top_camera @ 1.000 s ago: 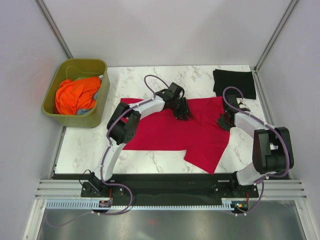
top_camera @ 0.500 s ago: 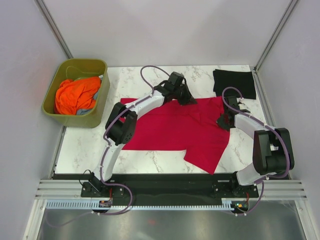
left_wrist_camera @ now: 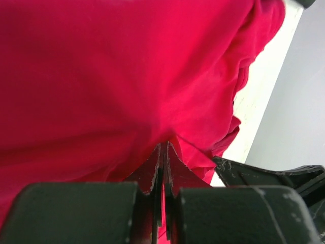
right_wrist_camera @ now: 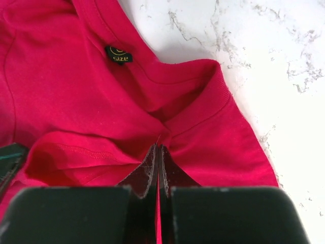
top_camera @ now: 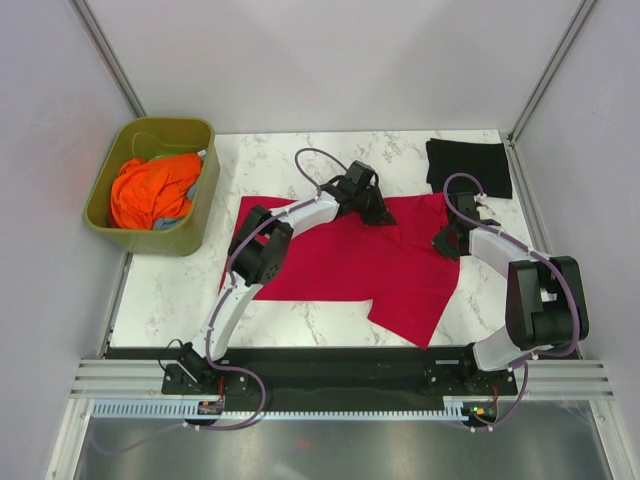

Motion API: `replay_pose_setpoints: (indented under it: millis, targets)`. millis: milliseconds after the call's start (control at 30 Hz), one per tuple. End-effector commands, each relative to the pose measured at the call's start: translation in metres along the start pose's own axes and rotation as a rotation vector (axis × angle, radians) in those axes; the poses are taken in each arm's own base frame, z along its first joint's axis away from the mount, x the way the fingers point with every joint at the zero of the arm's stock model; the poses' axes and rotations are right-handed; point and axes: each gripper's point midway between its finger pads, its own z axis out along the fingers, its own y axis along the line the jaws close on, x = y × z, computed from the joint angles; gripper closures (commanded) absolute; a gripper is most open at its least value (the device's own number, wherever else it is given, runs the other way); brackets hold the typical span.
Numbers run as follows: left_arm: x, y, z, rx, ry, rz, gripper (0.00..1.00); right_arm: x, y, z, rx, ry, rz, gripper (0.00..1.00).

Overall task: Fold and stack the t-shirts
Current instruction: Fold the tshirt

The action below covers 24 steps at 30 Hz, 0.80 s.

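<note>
The crimson red t-shirt (top_camera: 330,265) lies spread across the middle of the marble table (top_camera: 165,290), one sleeve reaching toward the near edge. My left gripper (top_camera: 380,213) is just inside its far edge and is shut on a pinch of red cloth (left_wrist_camera: 127,76), seen between the jaw tips (left_wrist_camera: 163,147). My right gripper (top_camera: 446,243) is at the shirt's right end. It is shut on the cloth by the collar (right_wrist_camera: 158,148), close to the size label (right_wrist_camera: 119,56). The black t-shirt (top_camera: 468,165) lies folded at the back right corner.
An olive-green tub (top_camera: 112,170) with orange cloth (top_camera: 152,190) in it stands on the table's back left. Bare marble (right_wrist_camera: 284,76) shows to the right of the collar. Grey walls enclose the table on three sides.
Both grippers have closed on the red t-shirt. The left gripper moved a little within the shirt's upper part and pinched the cloth there. The right gripper barely moved.
</note>
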Motion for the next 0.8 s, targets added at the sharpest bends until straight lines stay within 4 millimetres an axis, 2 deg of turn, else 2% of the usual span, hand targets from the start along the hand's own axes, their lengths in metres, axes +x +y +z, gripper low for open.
replay_pose_setpoints:
  millis: [0,100,167,233,367,400,500,667,767]
  targets:
    - [0.008,-0.049,-0.018,0.115,0.019,0.094,0.98,-0.008,0.006,-0.006,-0.039,-0.032,0.001,1.00]
    - [0.009,-0.048,-0.035,0.097,-0.006,0.130,0.98,-0.009,0.006,-0.008,-0.041,-0.037,-0.006,1.00]
    - [0.014,-0.041,-0.039,0.078,-0.004,0.147,0.98,-0.009,0.005,-0.008,-0.041,-0.038,-0.006,1.00]
    - [0.015,-0.042,-0.047,0.078,-0.005,0.169,0.98,-0.009,0.004,-0.008,-0.038,-0.041,-0.012,1.00]
    - [0.027,-0.024,-0.050,0.036,0.021,0.178,0.98,-0.010,0.002,-0.009,-0.033,-0.049,-0.016,1.00]
    - [0.032,-0.014,-0.048,0.017,0.033,0.176,0.98,-0.010,0.001,-0.009,-0.031,-0.046,-0.018,1.00]
    - [0.037,-0.006,-0.048,0.002,0.047,0.183,0.97,-0.010,0.003,-0.010,-0.038,-0.048,-0.023,1.00]
    - [0.036,-0.011,-0.052,0.003,0.056,0.195,0.92,-0.008,0.003,-0.009,-0.044,-0.038,-0.050,1.00]
    - [0.030,-0.015,-0.059,-0.026,0.034,0.164,0.82,-0.009,0.004,-0.011,-0.051,-0.041,-0.056,1.00]
